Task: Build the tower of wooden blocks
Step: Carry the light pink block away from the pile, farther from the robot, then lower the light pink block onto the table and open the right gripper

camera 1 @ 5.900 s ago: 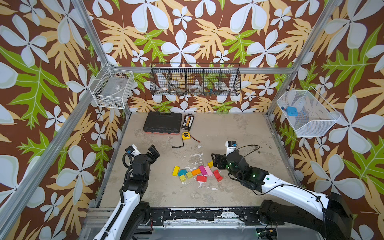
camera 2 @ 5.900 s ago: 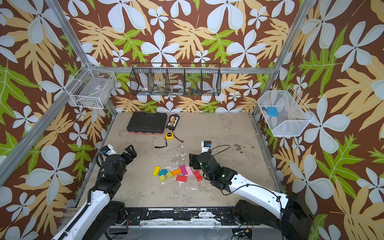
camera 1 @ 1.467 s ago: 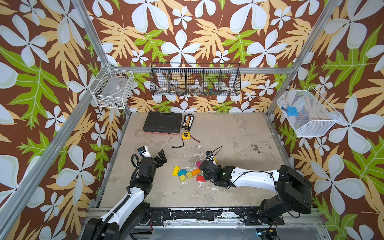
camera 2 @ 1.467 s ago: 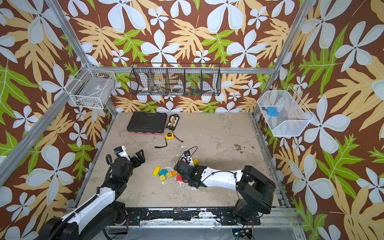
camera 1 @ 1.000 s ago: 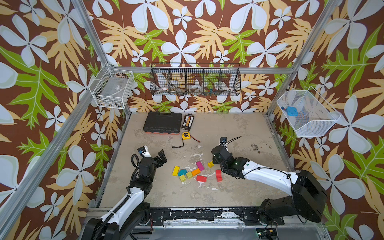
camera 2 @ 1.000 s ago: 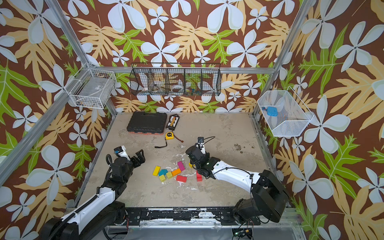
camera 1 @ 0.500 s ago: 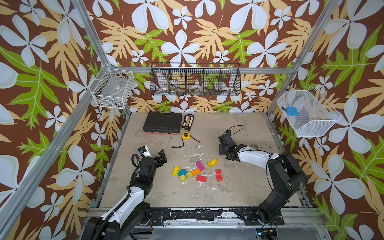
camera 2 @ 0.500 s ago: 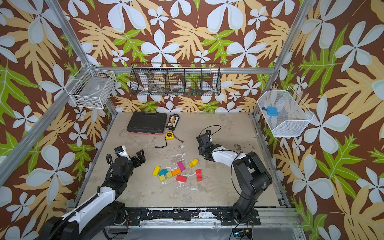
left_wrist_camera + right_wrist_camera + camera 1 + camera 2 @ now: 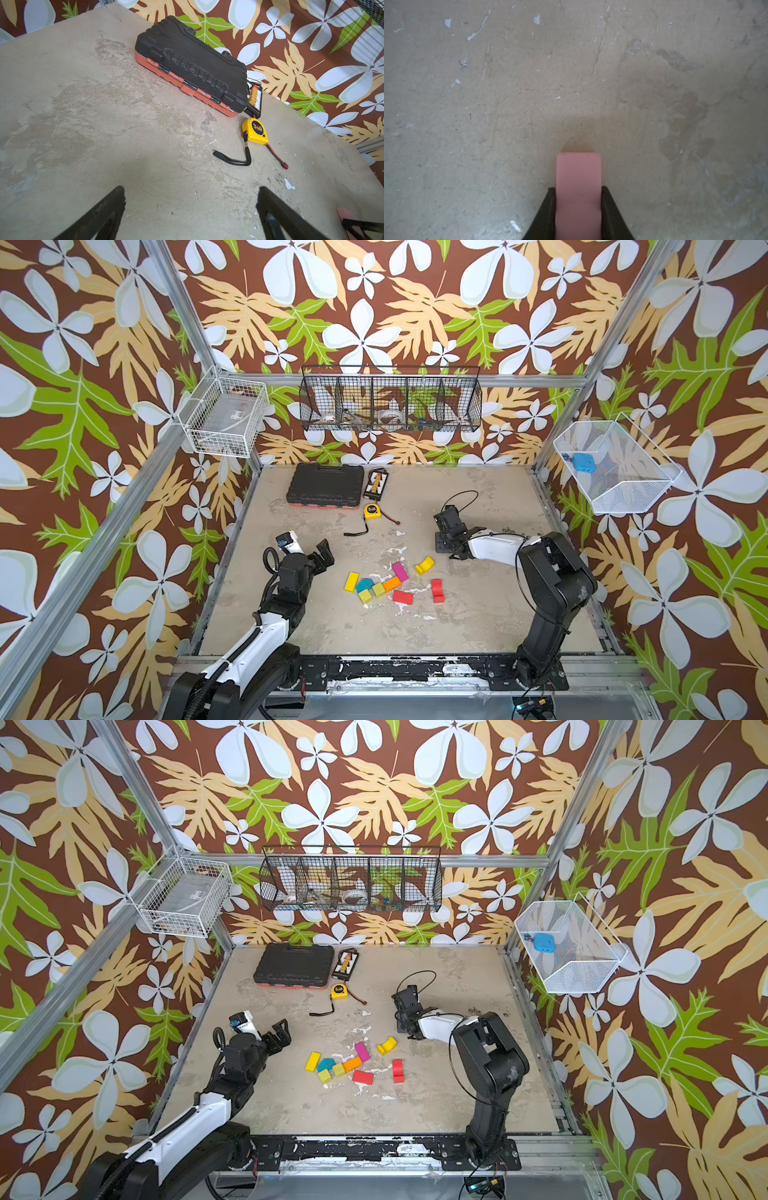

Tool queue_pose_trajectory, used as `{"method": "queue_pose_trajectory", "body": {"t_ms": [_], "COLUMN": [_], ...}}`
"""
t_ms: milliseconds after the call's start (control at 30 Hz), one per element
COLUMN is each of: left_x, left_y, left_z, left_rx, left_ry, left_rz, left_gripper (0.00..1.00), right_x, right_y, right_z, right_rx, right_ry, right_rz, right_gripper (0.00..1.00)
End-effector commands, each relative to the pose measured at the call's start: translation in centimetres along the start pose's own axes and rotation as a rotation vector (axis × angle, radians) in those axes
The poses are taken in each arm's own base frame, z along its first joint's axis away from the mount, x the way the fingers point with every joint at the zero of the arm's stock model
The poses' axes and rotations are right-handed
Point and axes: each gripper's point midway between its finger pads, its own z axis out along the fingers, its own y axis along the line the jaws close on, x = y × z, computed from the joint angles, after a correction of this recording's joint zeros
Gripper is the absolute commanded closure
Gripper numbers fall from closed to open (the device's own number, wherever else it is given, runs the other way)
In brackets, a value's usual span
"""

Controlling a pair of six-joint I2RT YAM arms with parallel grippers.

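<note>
Several wood blocks lie loose mid-table in both top views: a yellow brick, a teal block, an orange one, a magenta brick, a yellow arch, a red arch and a red brick. No tower is in view. My right gripper is shut on a pink block just above bare table, behind and right of the cluster. To the left of the blocks, my left gripper is open and empty.
At the back stand a black tool case, a small connector board and a yellow tape measure with its strap. Wire baskets hang on the walls. The right arm's elbow is folded high at the right.
The right gripper has carried the pink block away from the cluster toward the back right, and its arm has folded up. The left arm has moved slightly.
</note>
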Motion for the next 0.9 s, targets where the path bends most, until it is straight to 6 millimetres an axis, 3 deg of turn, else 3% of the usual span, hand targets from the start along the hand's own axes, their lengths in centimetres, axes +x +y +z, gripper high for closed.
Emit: {"method": "queue_pose_trajectory", "body": {"t_ms": [0, 267, 400, 533, 733, 867], "left_x": [-0.9, -0.9, -0.9, -0.9, -0.9, -0.9], "left_y": [-0.5, -0.5, -0.5, -0.5, -0.6, -0.7], "left_z": [0.0, 0.0, 0.1, 0.1, 0.0, 0.1], "left_rx": [0.016, 0.016, 0.015, 0.013, 0.017, 0.022], "left_ry": [-0.028, -0.028, -0.026, -0.026, -0.027, -0.025], "left_rz": [-0.003, -0.004, -0.003, -0.003, -0.003, -0.002], "left_gripper": [0.00, 0.00, 0.00, 0.00, 0.00, 0.00], "right_x": [0.2, 0.0, -0.4, -0.9, -1.4, -1.2], "right_y": [0.1, 0.2, -0.1, -0.4, -0.4, 2.4], "right_z": [0.1, -0.2, -1.1, -2.2, -5.7, -9.6], "right_rx": [-0.008, -0.014, -0.016, -0.019, -0.054, -0.088], "right_ry": [0.009, 0.009, -0.009, -0.030, -0.103, -0.204], "right_rz": [-0.003, 0.006, 0.024, 0.045, 0.095, 0.073], "right_gripper": [0.77, 0.63, 0.51, 0.47, 0.45, 0.39]}}
